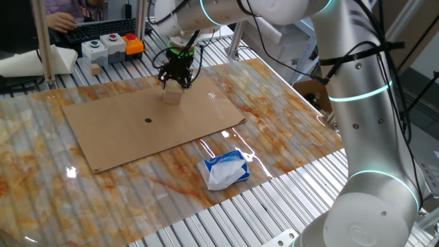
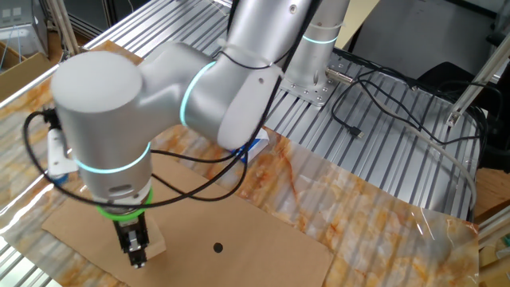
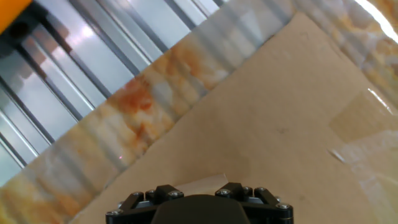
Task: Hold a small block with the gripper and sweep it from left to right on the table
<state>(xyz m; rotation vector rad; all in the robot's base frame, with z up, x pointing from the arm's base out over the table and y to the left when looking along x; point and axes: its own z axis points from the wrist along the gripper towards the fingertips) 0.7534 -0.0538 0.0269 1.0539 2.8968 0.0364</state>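
Observation:
The small block (image 1: 173, 96) is a light-tan wooden cube standing on the far part of a brown cardboard sheet (image 1: 137, 127) that lies on the marbled table (image 1: 288, 123). My gripper (image 1: 175, 84), black with a green ring above, comes straight down onto the block's top, with a finger on each side of it. In the hand view the block (image 3: 202, 182) fills the gap between the two fingers of the gripper (image 3: 198, 188). In the other fixed view the gripper (image 2: 137, 257) is above the cardboard (image 2: 255, 231) with the block (image 2: 153, 241) at its tip.
A white-and-blue soft packet (image 1: 224, 169) lies on the table near the front edge. A dark dot (image 1: 148, 121) marks the cardboard. A button box (image 1: 110, 46) and an orange part (image 1: 134, 46) sit on the slatted frame behind. The arm's big elbow (image 1: 363, 103) stands at the right.

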